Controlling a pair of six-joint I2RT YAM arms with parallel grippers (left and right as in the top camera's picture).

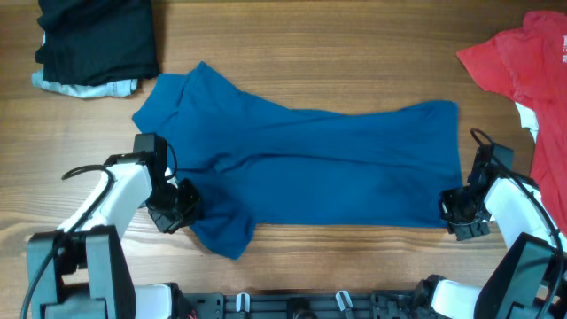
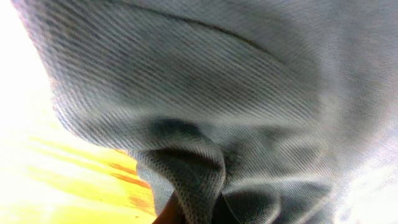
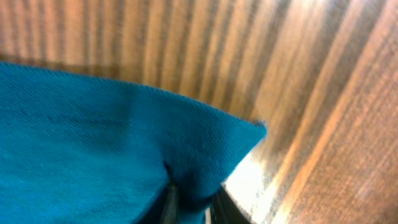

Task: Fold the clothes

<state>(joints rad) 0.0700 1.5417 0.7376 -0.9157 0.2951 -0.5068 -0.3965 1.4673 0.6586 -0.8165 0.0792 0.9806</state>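
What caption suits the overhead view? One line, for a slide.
Blue shirt spread across the table, jaws of both arms pinching its near edge; red shirt and black pile at the far corners.

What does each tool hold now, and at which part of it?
Both hold the blue shirt: left tool at the near sleeve, right tool at the near hem corner.

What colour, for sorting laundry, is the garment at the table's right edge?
The crumpled cloth shirt is red, clearest in the overhead view.

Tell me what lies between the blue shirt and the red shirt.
Mostly bare table; nearer the robot, the right arm stands between blue shirt and red shirt, per the overhead view.
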